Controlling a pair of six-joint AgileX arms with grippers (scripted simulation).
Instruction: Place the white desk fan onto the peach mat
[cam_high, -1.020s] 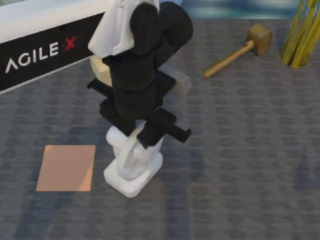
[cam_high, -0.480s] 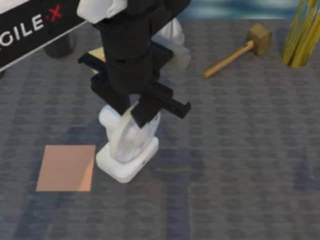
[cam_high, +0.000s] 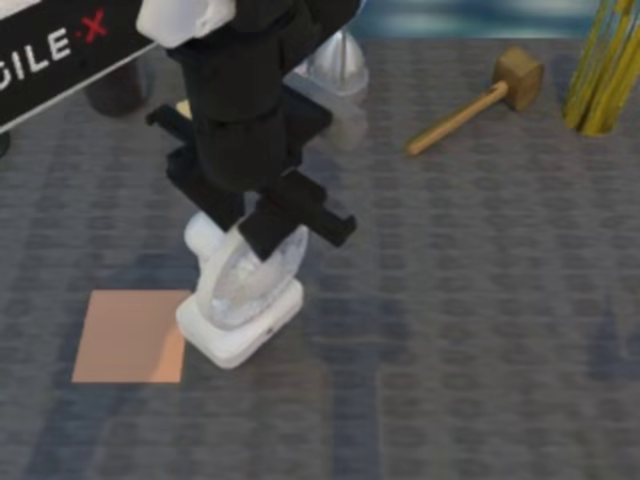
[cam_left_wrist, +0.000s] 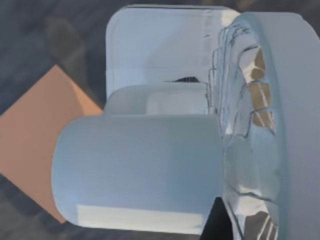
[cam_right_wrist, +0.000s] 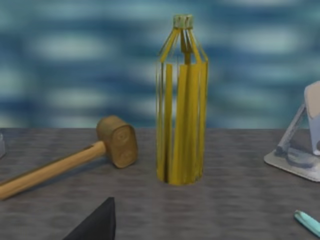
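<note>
One risk: left gripper (cam_high: 262, 232) jaws closed on white desk fan (cam_high: 243, 300), base just overlapping peach mat (cam_high: 128, 336) edge; release now w/ base overhanging, fan could tip. Right arm parked out of top view.

Rendered sim tabletop, not a real room. Table (cam_high: 480, 300) has a grey woven-looking surface w/ repeating texture. Backdrop in right wrist view is just blurred blue-white bands, no walls or furniture. Black left arm section w/ white AgileX lettering and red X marks it as a robot test rig. Props are an unrelated mix: wooden mallet (cam_high: 480, 95), yellow slatted bottle shape (cam_right_wrist: 181, 100), and a grey stand (cam_right_wrist: 300, 145), poss. a phone holder, hard to tell. Reads as a lab-type benchmark setup.
</note>
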